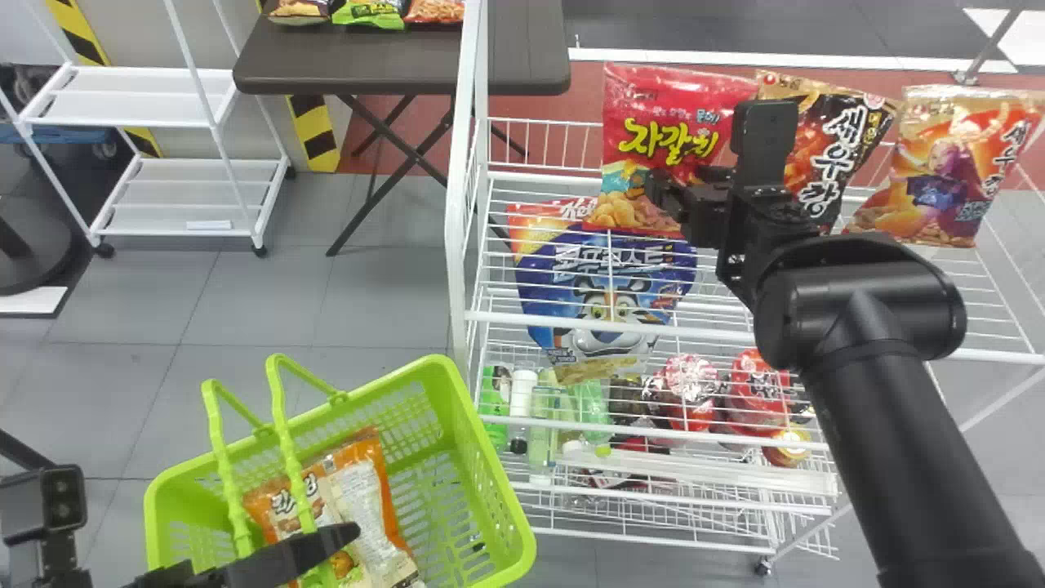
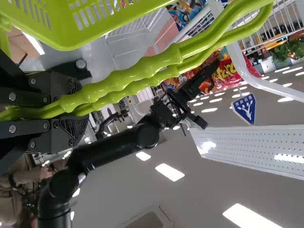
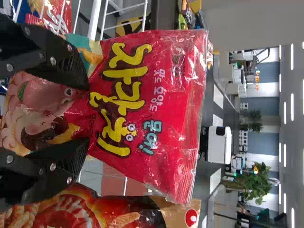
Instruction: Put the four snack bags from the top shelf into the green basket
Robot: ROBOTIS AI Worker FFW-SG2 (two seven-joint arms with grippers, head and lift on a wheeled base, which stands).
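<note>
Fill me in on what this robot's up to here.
The robot's left pincer is holding the handles of the green basket, which has packaged snacks in it. Its right pincer is spread open at the red snack bag on the top shelf. A dark snack bag and an orange one stand beside it, not yet in the basket.

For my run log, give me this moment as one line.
right gripper: open at red bag, top shelf | left gripper: shut on handles | green basket: snacks inside
</note>
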